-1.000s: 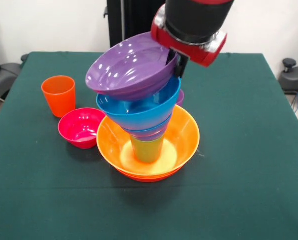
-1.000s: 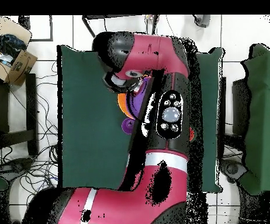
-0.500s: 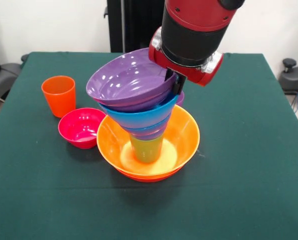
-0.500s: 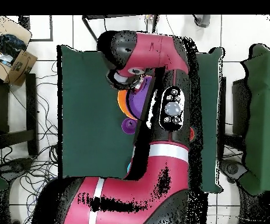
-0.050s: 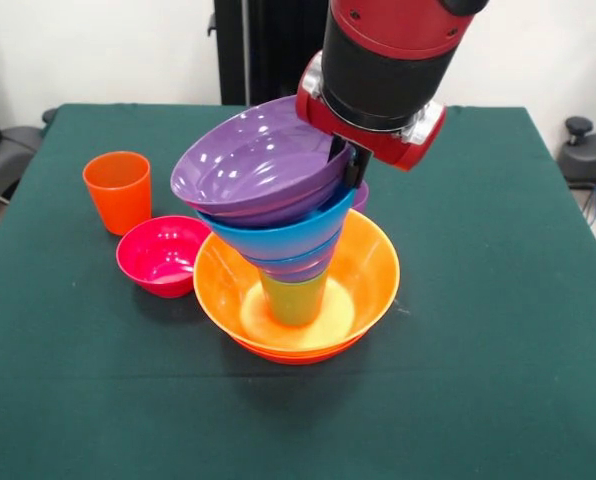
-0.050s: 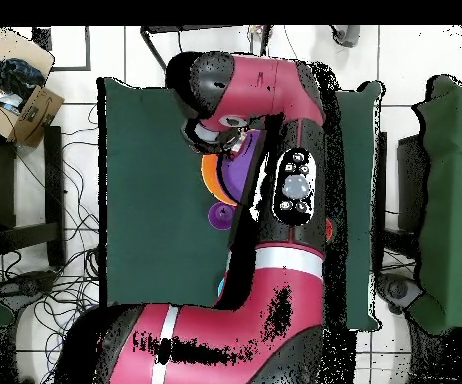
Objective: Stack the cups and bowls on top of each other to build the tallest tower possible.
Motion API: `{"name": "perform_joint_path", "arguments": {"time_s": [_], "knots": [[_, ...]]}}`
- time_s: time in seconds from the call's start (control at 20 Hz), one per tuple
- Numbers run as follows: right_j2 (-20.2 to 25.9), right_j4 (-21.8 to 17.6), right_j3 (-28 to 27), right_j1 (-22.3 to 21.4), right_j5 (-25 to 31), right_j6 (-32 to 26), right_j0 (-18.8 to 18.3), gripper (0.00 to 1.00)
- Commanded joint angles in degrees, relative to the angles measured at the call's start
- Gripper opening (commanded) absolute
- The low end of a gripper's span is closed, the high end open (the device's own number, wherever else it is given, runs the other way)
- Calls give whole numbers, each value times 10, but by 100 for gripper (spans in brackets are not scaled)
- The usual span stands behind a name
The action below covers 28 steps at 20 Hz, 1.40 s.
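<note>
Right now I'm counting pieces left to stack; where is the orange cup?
Front view: orange cup stands upright at the table's left, behind the magenta bowl.

The purple bowl [image 5: 258, 160], sky-blue bowl [image 5: 283, 235] and yellow-orange bowl [image 5: 368, 270] look like glossy, smooth plastic (bright highlights on each), as do the magenta bowl [image 5: 163, 255] and orange cup [image 5: 118, 190]. The counter [image 5: 498, 330] wears matt green cloth. The arm [image 5: 388, 50] has a shiny red shell.
</note>
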Motion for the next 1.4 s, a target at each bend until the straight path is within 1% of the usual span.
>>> {"name": "perform_joint_path", "arguments": {"time_s": [0.05,0.2,0.4,0.5,0.65,1.0,1.4], "knots": [[51,-36,80,-38,-18,-151,0,0],[52,-36,100,-50,-25,-154,-1,0],[55,-42,112,-56,-31,-157,-4,0],[58,-45,107,-51,-30,-157,-6,0],[63,-49,84,-37,-21,-156,-7,0],[66,-52,82,-37,-19,-157,-10,0],[66,-56,93,-42,-29,-156,-10,0]]}}
